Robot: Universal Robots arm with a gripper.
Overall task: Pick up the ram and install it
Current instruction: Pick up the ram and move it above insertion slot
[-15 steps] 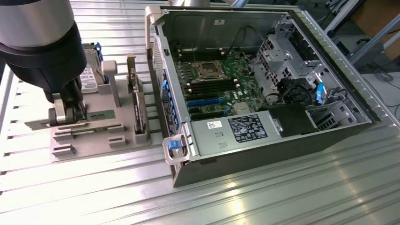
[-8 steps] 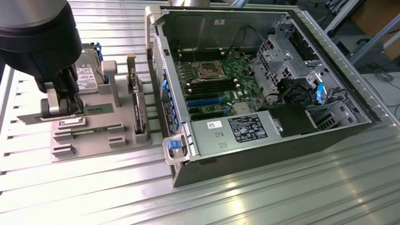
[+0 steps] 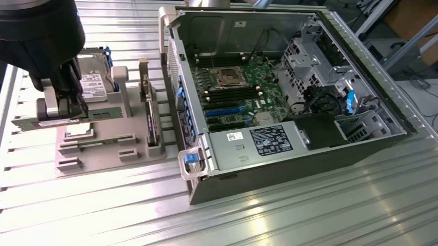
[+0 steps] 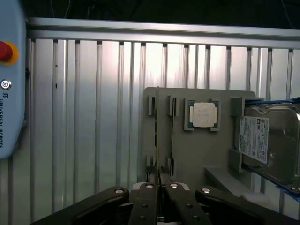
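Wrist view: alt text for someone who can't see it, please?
Black gripper shut on a thin dark ram stick seen edge-on, above a grey holder tray bearing a square silver CPU chip and a silver hard drive, on a ribbed aluminium table.

We see a table [image 3: 308, 215] of ribbed, brushed metal with a bright sheen, and at nine o'clock a matt grey plastic holder [image 3: 102, 160]. The hard drive [image 4: 276, 145] has a glossy metal shell and a paper label. The gripper [image 4: 160, 182] looks matt black with shiny screws, and the ram [image 3: 102, 117] is dull green board.

Bright glare bleaches the ribbed table [image 3: 287, 215], while the case [image 3: 208, 31] interior lies shadowed.
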